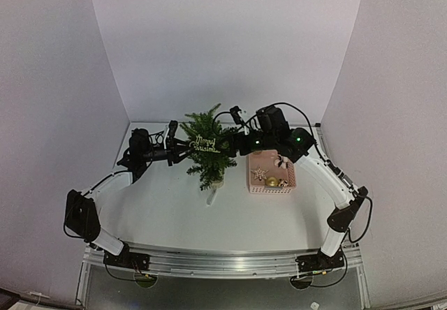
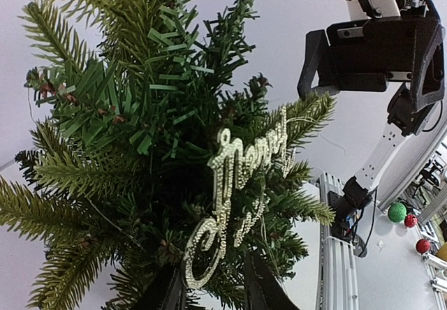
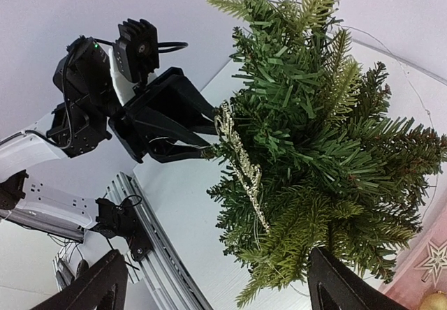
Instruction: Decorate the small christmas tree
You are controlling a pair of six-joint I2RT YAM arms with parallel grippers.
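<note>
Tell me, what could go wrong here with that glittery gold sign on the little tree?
1. The gold sign leans among the branches of the small christmas tree, with the left gripper open either side of its lower end. If no branch holds it, it may slide down.
2. Both the left gripper and the open right gripper sit close against the needles, so pulling away could snag a branch and tip the tree.

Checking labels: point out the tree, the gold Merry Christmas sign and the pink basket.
tree [image 1: 209, 168]: top view, lower branches.
gold Merry Christmas sign [image 1: 205, 142]: top view, middle of the lettering.
pink basket [image 1: 272, 190]: top view, near wall.
</note>
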